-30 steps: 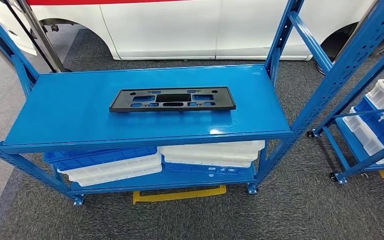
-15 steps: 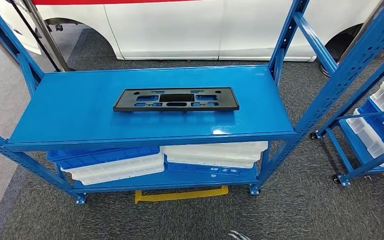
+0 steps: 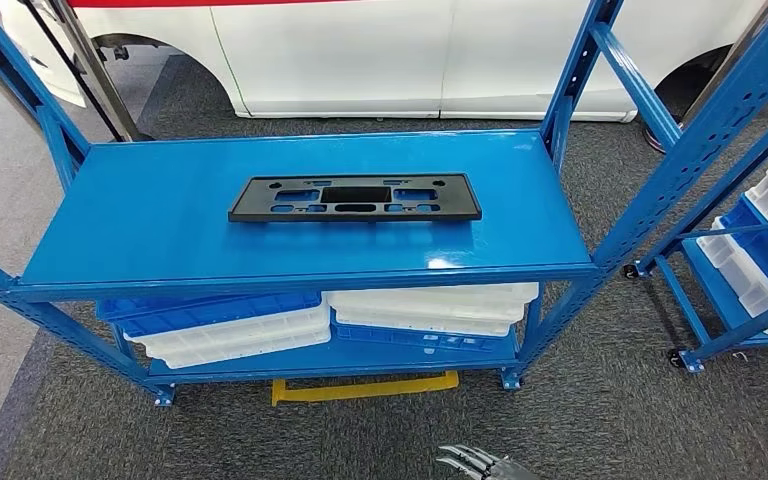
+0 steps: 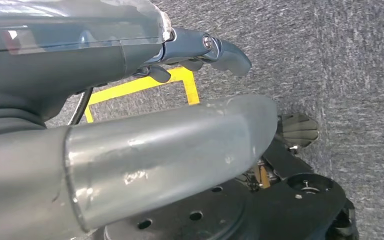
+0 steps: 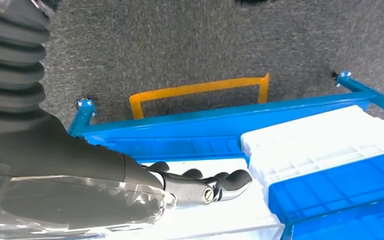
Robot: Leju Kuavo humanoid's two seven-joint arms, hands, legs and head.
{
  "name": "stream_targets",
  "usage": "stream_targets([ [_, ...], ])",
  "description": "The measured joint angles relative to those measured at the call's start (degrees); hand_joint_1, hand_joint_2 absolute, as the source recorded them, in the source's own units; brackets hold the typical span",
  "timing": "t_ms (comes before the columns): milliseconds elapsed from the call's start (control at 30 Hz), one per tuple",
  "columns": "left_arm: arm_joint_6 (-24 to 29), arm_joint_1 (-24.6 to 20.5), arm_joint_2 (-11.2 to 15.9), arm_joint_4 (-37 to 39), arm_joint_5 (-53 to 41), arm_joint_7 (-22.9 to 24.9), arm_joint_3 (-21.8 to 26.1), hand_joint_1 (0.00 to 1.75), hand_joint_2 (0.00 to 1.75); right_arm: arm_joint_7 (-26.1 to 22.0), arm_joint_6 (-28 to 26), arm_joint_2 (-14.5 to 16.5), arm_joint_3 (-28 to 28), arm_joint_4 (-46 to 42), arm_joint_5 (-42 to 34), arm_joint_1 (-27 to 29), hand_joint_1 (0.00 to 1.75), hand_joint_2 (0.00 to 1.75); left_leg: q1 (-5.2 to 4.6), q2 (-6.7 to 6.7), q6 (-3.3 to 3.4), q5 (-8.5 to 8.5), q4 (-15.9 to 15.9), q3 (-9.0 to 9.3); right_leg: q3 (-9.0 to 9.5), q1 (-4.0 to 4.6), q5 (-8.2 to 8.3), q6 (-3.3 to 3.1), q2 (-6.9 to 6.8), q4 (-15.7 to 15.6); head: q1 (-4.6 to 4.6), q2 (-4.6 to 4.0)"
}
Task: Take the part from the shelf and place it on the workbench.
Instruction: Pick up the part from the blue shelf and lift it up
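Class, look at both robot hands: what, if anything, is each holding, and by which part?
Nothing is held. The left robot hand and right robot hand are bare; the black part lies untouched on the shelf.

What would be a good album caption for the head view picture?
A long black part lies flat on a blue shelf, with the robot's right hand below.

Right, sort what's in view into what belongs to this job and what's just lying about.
For the job:
- black part, flat on the top shelf
- right hand, low, empty, apart from the part
- left hand, holding nothing

Lying about:
- white and blue trays on the lower shelf
- yellow floor marking
- white car behind
- second rack at right
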Motion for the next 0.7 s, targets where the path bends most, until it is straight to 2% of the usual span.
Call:
stream_targets([
  [200,0.0,-0.2,-0.3,0.1,-0.9,1.2,0.2,0.0,0.0,0.2,0.0,-2.0,2.7,-3.0,-0.2,-2.7,0.0,0.0,-0.02,-0.15,0.05,0.04,0.0,-0.14,-0.01,-0.01,-0.02,0.03,-0.13,0.0,0.01,0.0],
  [700,-0.4,-0.4,-0.9,0.3,-3.8,3.5,0.2,0.0,0.0,2.0,0.5,-1.7,4.5,-2.6,-0.2,-6.3,0.0,0.0,-0.11,-0.6,0.14,0.12,0.0,-0.36,0.02,-0.02,-0.04,0.07,-0.48,0.1,0.01,0.0],
])
